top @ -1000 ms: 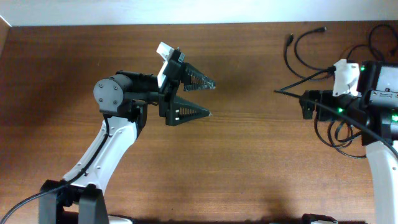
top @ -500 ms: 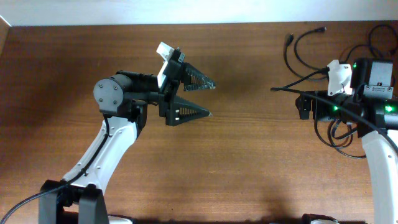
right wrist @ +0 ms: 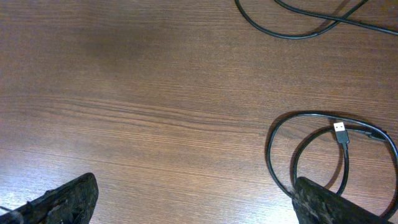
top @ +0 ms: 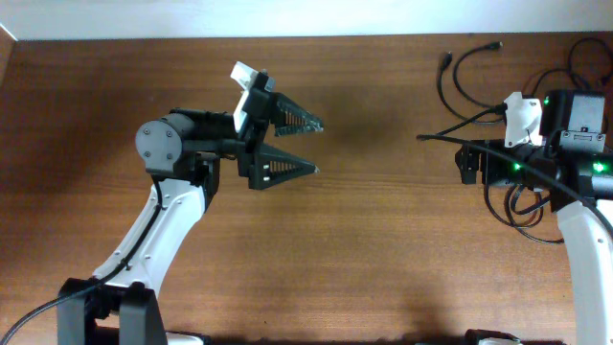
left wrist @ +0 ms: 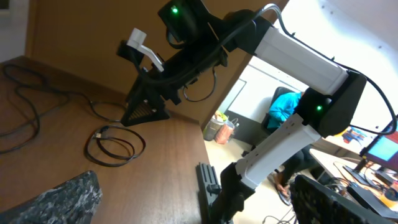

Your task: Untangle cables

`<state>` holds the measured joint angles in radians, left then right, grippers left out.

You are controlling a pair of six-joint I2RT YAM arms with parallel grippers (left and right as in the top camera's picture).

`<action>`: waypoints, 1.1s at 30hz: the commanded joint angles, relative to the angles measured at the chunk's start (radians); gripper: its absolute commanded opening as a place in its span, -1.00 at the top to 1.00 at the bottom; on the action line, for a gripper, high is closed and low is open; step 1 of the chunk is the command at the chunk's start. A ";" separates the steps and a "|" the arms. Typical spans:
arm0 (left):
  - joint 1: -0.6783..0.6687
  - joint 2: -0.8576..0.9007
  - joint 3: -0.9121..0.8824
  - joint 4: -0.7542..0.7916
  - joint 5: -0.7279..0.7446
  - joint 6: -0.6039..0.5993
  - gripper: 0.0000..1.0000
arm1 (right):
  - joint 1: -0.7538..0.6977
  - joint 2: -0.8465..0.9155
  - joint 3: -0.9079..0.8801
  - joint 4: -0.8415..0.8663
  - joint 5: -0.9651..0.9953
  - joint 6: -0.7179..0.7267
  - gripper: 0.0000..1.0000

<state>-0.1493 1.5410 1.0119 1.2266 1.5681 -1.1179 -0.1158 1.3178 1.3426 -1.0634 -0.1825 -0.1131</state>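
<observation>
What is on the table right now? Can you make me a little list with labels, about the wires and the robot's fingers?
table: brown wood
cables: thin black cords, looped, lying loose on the right side of the table
plug: small, metal-tipped, lying inside one loop
left fingers: open, holding nothing, over the middle of the table, far from the cables
right fingers: open, holding nothing, above the table with a cable loop beside one finger
</observation>
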 commanded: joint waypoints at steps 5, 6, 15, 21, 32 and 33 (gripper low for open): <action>0.002 -0.057 -0.024 -0.022 0.005 0.302 -0.98 | 0.004 0.003 0.005 0.000 0.002 -0.006 -0.98; 0.002 -0.092 -0.053 -0.072 0.005 0.441 -0.98 | 0.004 0.003 0.005 0.000 0.002 -0.006 -0.98; 0.002 -0.512 -0.334 -1.134 -0.459 1.431 -0.98 | 0.004 0.003 0.005 0.000 0.002 -0.006 -0.98; 0.002 -0.744 -0.340 -1.720 -1.001 1.453 -0.98 | 0.004 0.003 0.005 0.000 0.002 -0.006 -0.98; 0.002 -1.099 -0.576 -1.590 -1.285 1.699 -0.97 | 0.004 0.003 0.005 0.000 0.002 -0.006 -0.98; 0.002 -1.144 -0.638 -1.514 -1.285 1.699 -0.98 | 0.004 0.003 0.005 0.000 0.002 -0.006 -0.98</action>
<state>-0.1493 0.4831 0.4850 -0.3824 0.3012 0.5076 -0.1158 1.3209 1.3426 -1.0649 -0.1825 -0.1127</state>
